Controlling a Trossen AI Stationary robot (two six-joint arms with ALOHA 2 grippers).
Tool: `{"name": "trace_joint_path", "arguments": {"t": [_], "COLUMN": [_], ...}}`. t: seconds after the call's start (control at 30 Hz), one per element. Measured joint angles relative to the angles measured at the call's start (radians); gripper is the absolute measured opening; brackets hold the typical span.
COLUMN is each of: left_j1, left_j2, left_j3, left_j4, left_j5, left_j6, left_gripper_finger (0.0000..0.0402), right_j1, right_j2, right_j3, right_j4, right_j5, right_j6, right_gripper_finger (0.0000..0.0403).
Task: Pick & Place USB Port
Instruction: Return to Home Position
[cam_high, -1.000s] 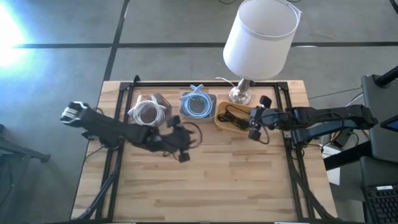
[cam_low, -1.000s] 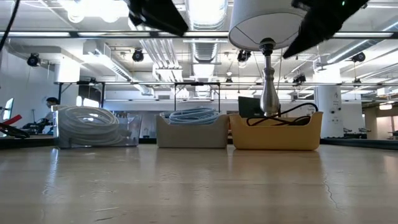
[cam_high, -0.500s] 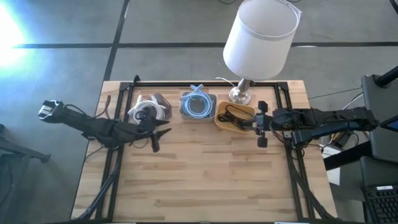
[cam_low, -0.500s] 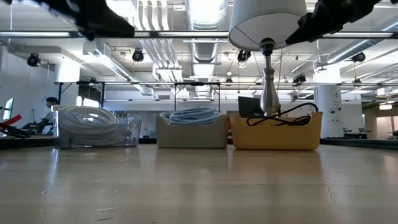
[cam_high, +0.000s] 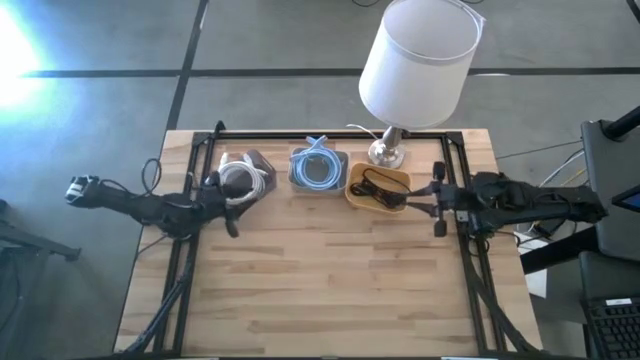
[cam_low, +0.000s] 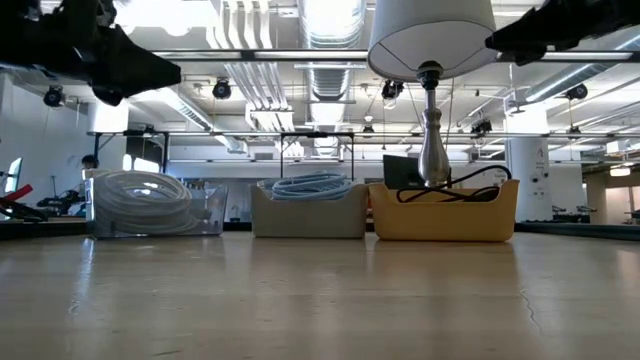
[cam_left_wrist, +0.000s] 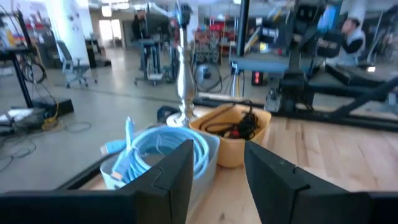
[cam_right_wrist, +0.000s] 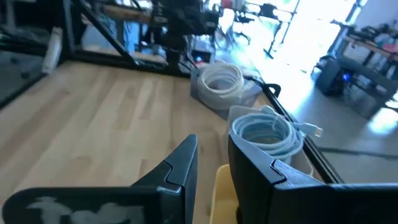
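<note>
Here the black USB cable (cam_high: 376, 188) lies coiled inside the yellow bin (cam_low: 445, 222), which stands at the right end of a row of three bins along the far side of the bench (cam_high: 330, 290). Part of the cable loops up above the bin's rim. In the middle of the row, a grey bin (cam_low: 308, 220) holds a coiled blue cable (cam_high: 318, 170). At the left end, a clear bin (cam_low: 208, 212) holds a coiled white cable (cam_low: 140, 200). A lamp (cam_high: 420, 55) with a white shade stands behind the yellow bin, its metal stem rising just beyond it in the low view. The left pincer (cam_left_wrist: 217, 155) hangs in the air by the front of the clear bin. Its fingers are a little spread and hold nothing, and it faces along the row of bins. The right pincer (cam_right_wrist: 212, 149) hangs just beside the yellow bin on the side away from the other bins. Its fingers are narrowly parted and hold nothing. In the low view both arms sit high above the bench, well clear of the bins.
</note>
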Motion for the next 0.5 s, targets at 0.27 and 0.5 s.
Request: {"name": "trace_joint_path", "arguments": {"t": [0.27, 0.5], "left_j1": [0.000, 0.001], "left_j2": [-0.149, -0.237], "left_j3": [-0.073, -0.151], "left_j4": [-0.009, -0.004], "left_j5": [-0.001, 0.000], "left_j6": [0.042, 0.028], "left_gripper_finger": [0.0147, 0.0147], "right_j1": [0.000, 0.001], "right_j2": [-0.197, -0.320], "right_j3": [-0.098, -0.159], "right_j4": [0.041, 0.110], "right_j5": [-0.051, 0.044], "right_j6": [0.049, 0.138], "right_gripper_finger": [0.0084, 0.0084]}}
